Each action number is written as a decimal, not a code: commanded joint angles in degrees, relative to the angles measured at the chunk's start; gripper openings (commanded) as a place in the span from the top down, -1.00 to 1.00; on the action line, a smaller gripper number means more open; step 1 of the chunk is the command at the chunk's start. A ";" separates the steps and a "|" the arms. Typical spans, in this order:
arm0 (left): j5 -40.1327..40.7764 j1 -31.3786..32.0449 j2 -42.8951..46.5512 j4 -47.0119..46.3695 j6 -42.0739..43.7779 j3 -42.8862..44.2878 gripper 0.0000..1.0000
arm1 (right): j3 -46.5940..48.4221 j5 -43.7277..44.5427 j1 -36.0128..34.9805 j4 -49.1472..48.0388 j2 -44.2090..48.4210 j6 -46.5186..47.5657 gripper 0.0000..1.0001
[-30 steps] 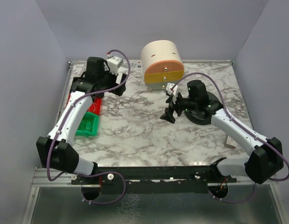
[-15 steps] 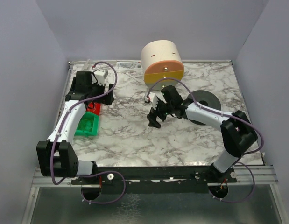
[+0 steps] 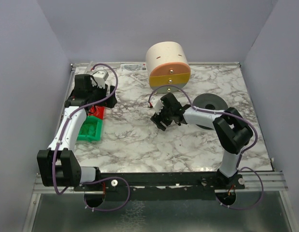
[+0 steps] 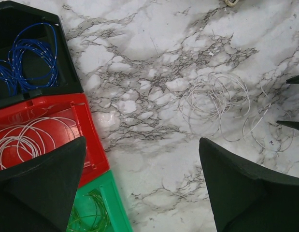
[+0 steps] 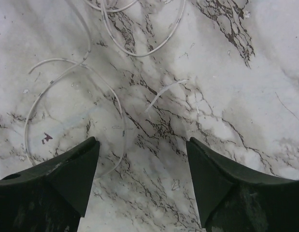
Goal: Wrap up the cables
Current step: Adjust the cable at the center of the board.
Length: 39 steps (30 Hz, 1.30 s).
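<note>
The cables are a loose tangle of thin white wire (image 4: 214, 96) lying on the marble table; its loops (image 5: 72, 87) also show in the right wrist view. My right gripper (image 5: 142, 141) hovers low over the marble mid-table (image 3: 159, 122), open, with nothing between its fingers; one wire loop runs just by its left finger (image 5: 67, 179). My left gripper (image 4: 142, 141) is open and empty over bare marble beside the bins, left of the tangle (image 3: 109, 99). The dark grey spool (image 3: 212, 102) lies flat behind the right arm, partly hidden by it.
At the table's left edge stand a black bin with blue wire (image 4: 67, 63), a red bin holding white wire (image 4: 89, 130) and a green bin with green wire (image 4: 113, 203). A cream cylinder with an orange and yellow face (image 3: 168, 67) stands at the back centre.
My right arm has come down and slightly left over mid-table, and its jaws have narrowed a little. My left arm has drawn back to the left, over the bins.
</note>
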<state>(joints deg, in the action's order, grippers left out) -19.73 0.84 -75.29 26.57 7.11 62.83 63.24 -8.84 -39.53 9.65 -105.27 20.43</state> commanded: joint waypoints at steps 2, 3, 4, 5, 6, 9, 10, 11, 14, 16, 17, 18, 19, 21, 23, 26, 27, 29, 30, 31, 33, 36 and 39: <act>-2.85 -0.31 0.93 -1.33 -0.35 -1.03 -0.98 | 1.83 2.82 -0.07 -0.40 -1.42 -0.15 -0.22; -2.86 -0.31 0.93 -1.41 -0.43 -1.04 -0.98 | 1.73 2.25 -0.03 -0.21 -1.30 0.28 -0.08; -2.88 -0.31 0.91 -1.47 -0.49 -1.08 -0.98 | 1.51 1.67 -0.02 -0.13 -1.20 0.43 0.01; -3.00 -0.31 0.86 -1.49 -0.49 -1.07 -0.98 | 1.31 1.07 -0.02 -0.08 -1.12 0.81 0.05; -3.04 -0.31 0.81 -1.56 -0.52 -1.11 -0.98 | 1.07 0.52 -0.04 -0.02 -1.07 1.26 0.10; -3.04 -0.31 0.60 -1.60 -0.50 -1.21 -0.98 | 0.99 -1.35 -0.02 1.00 -1.24 1.98 0.32; -3.14 -0.31 0.52 -1.61 -0.45 -1.22 -0.98 | 1.00 -1.82 -0.02 1.24 -1.20 2.16 0.44; -3.16 -0.97 0.42 -1.61 -0.49 -1.28 -0.98 | 1.00 -2.15 -0.03 1.41 -1.19 2.24 0.57; -3.46 -1.72 0.25 -1.61 -0.48 -1.31 -0.98 | 1.59 -0.99 -0.03 1.75 -1.35 1.72 0.97; -3.70 -1.72 0.38 -1.61 -0.51 -1.35 -0.98 | 2.13 0.73 0.10 1.87 -1.25 1.34 0.99; -3.79 -1.72 0.46 -1.61 -0.44 -1.38 -0.98 | 2.08 2.65 0.26 1.53 -0.42 1.10 0.99; -3.82 -1.72 0.56 -1.61 -0.48 -1.44 -0.99 | 2.03 4.57 0.40 0.95 0.72 0.49 0.99; -3.88 -1.72 0.64 -1.61 -0.58 -1.47 -0.98 | 1.95 5.95 0.84 0.39 2.13 0.10 0.99; -3.97 -1.72 0.67 -1.76 -0.64 -1.55 -0.98 | 1.32 9.36 1.90 -1.35 6.08 -0.48 0.99; -3.88 -1.65 0.25 -2.15 -0.96 -1.45 -0.98 | 0.38 12.98 2.77 -2.93 10.04 -0.09 0.99; -1.44 -1.00 -1.23 -2.54 -1.52 -0.50 -0.98 | -0.35 16.66 3.82 -3.93 15.52 0.54 0.99; 0.11 -0.15 -1.83 -2.69 -1.67 -0.17 -0.98 | -0.35 17.75 4.06 -3.82 17.24 0.72 0.99; 4.65 2.98 -3.16 -3.43 -1.23 0.01 -0.98 | -1.02 19.81 4.31 -4.07 20.54 1.51 0.99; 7.25 4.90 -4.00 -3.59 -0.60 0.08 -0.98 | -1.59 20.60 4.30 -4.44 22.27 2.20 0.99; 10.08 7.15 -4.93 -3.79 0.12 0.22 -0.98 | -2.22 21.48 4.35 -4.99 23.85 2.76 0.99; 13.50 10.87 -6.92 -3.97 1.27 0.43 -0.98 | -3.45 23.91 4.46 -6.00 27.17 4.01 0.99; 13.27 14.13 -10.09 -3.91 2.07 1.09 -0.98 | -4.19 27.11 5.02 -6.92 31.46 6.87 0.99; 9.11 15.74 -12.13 -3.61 2.74 1.38 -0.98 | -3.57 29.49 5.34 -5.82 34.73 9.83 0.99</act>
<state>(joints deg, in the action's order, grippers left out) -10.39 15.05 -85.19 23.16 8.08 62.33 60.03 14.31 -34.74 3.99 -74.13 25.45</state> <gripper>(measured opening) 0.990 0.008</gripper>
